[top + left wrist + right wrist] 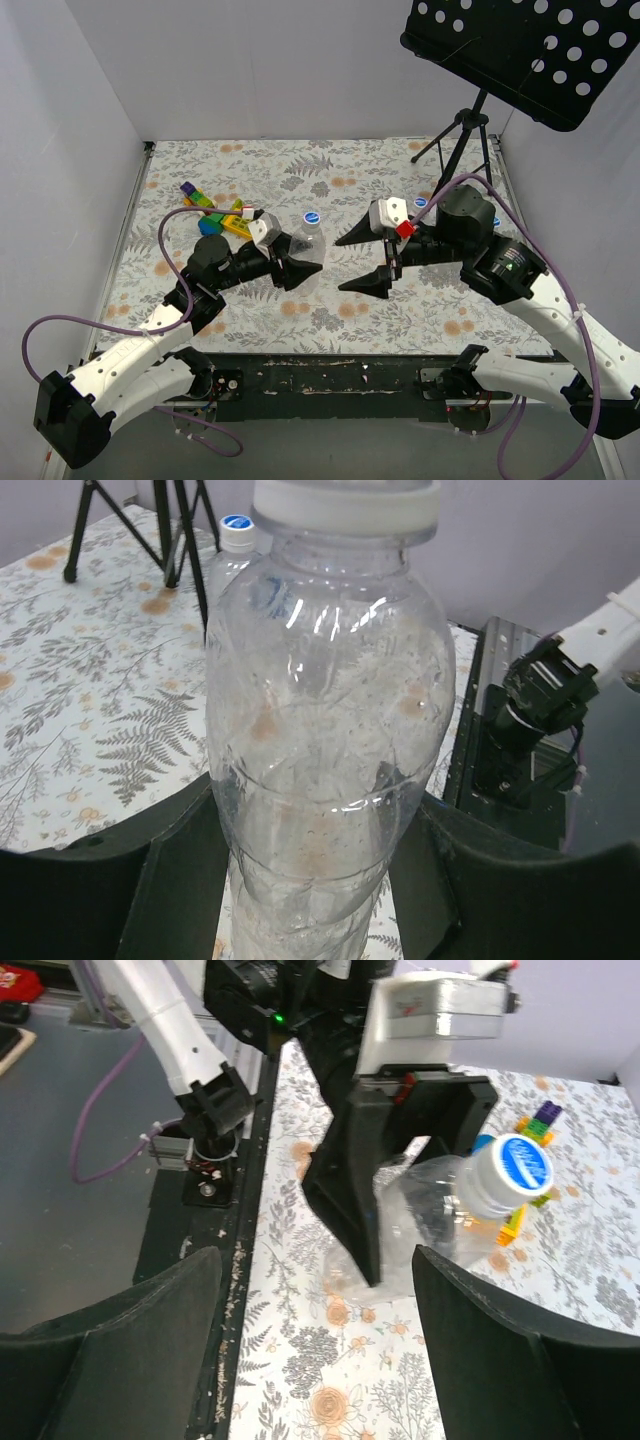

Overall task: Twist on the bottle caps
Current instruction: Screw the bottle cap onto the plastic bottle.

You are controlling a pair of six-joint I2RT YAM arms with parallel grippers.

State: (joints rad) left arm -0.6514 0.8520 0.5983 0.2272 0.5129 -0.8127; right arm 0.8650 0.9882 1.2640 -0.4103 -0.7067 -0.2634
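Cloth with a floral print covers the table (300,330), and a black music stand (520,55) rises on its tripod at the far right corner. The left arm reaches in from the near left, and the left gripper (303,263) is pressed together on the body of a clear bottle (307,242). In the left wrist view its black fingers (170,880) pinch the bottle's lower half from both sides. This is most likely to keep it from spinning while the other arm works at its top. The base is held clear of the cloth.

The right gripper (345,265) hangs just right of the bottle, pointing left at it, jaws spread wide with nothing between them. In the right wrist view its fingers (110,1350) frame the scene: the bottle lies ahead of the gap and a little right of its middle, apart from both fingers.

A heap of toy blocks (215,212) lies far left of the bottle, out of the way.

The cap (311,217), white-sided with a blue top, sits on the held bottle's neck, facing the right wrist camera; how tight it is cannot be told. The open jaws would need to come round it, close and twist. A second bottle (225,580) stands near the tripod feet, its own cap (421,203) on.
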